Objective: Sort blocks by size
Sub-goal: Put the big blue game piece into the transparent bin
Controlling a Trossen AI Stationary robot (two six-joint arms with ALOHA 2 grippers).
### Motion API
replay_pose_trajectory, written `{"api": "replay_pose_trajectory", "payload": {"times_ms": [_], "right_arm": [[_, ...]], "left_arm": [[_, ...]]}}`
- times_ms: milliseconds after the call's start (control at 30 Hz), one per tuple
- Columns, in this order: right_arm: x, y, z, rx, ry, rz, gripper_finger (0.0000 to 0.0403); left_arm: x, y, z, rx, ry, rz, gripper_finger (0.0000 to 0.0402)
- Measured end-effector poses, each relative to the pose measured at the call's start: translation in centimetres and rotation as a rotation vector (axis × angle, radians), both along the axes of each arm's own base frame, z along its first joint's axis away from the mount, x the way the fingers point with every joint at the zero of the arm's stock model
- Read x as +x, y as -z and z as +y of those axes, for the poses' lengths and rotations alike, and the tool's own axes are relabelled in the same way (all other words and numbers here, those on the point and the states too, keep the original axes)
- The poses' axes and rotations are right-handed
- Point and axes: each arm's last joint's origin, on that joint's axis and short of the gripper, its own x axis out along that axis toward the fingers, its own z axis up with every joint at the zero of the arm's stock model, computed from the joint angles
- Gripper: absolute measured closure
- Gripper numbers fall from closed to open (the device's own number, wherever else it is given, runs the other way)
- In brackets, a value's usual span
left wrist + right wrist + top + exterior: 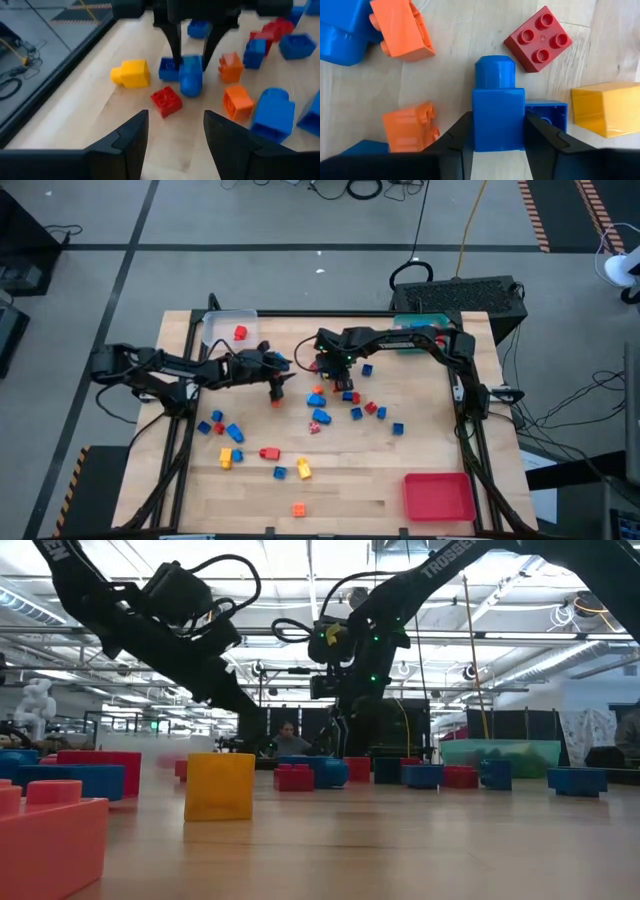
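The right gripper (494, 131) has its two fingers pressed against the flat sides of a blue brick (498, 111), holding it at the middle of the right wrist frame. In the high view this gripper (337, 370) sits just above frame centre, over the top of the scattered blocks. The left wrist view shows the same dark fingers (173, 35) coming down on the blue brick (190, 75) near the top centre of that frame.

The grip looks square and centred, which should carry well. The crowding is the worry: a second blue block (547, 116) touches the held one on its right, a yellow block (607, 109) lies just beyond, and a red four-stud brick (538, 39) sits in the upper right. A straight vertical lift, I judge, would clear them best; any sideways drag would likely shove the neighbour along. Two orange blocks (402, 31) (410, 133) lie at the left of the frame, apart from the fingers.

The left gripper (175, 132) waits with its fingers part open and empty, at left of centre in the high view (277, 392). The clear tray (218, 320), upper left, holds one red block (240, 333); the red tray (438, 496) sits lower right.
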Motion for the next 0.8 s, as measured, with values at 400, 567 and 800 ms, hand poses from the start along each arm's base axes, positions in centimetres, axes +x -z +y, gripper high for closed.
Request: {"api": "replay_pose_trajectory", "payload": {"times_ms": [400,567,800], "right_arm": [[0.5,-3.9,2.3,0.007,0.064,-0.134,0.0281],[1.6,-5.0,4.0,-0.002,0.026,-0.212,0.0280],[2.5,-5.5,5.2,-0.061,0.015,-0.279,0.0280]], "left_arm": [[0.1,0.0,0.2,-0.054,0.129,-0.022,0.0203],[0.3,-0.3,0.2,-0.043,0.127,-0.050,0.0145],[0.5,-0.6,0.2,-0.043,0.165,-0.065,0.0053]]}}
